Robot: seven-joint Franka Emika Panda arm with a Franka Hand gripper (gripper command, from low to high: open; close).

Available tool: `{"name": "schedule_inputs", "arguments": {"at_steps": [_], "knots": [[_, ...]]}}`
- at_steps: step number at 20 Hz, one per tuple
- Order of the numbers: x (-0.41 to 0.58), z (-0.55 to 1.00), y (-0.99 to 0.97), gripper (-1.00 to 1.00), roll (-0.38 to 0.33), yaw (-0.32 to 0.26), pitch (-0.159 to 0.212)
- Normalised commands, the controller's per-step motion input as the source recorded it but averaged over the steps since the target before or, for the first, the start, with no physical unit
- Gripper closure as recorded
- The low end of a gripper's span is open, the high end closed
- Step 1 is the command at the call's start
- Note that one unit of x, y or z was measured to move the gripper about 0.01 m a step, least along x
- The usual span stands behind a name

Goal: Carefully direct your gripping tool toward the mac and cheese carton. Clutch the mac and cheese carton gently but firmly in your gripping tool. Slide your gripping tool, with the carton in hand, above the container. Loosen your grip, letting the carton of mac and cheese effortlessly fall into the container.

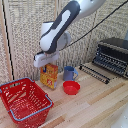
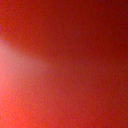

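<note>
Gripper (image 1: 46,62) atop carton (image 1: 49,76); fingers hidden, jaw state unreadable. Basket (image 1: 35,111) nearby. Wrist view: red blur only.

Obscured and cropped items
Wrist view: red blur only. Gripper (image 1: 48,63) fingers hidden at carton (image 1: 49,76) top; grip unclear. Toaster oven (image 1: 113,56) cropped, table's far corner.

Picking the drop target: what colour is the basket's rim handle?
Blue-grey, on the red latticed shopping basket; clearest in the exterior view.
</note>
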Motion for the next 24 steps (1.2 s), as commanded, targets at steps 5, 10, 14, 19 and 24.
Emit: {"name": "schedule_inputs", "arguments": {"at_steps": [5,10,14,19,24], "knots": [[0.027,1.00,0.01,1.00,0.011,0.017,0.079],[0.003,0.99,0.30,1.00,0.031,0.008,0.065],[-0.136,0.90,0.62,1.00,0.059,-0.001,0.009],[-0.275,0.72,0.61,1.00,0.098,-0.008,0.000],[-0.246,0.30,0.67,1.00,0.023,-0.048,0.030]]}}
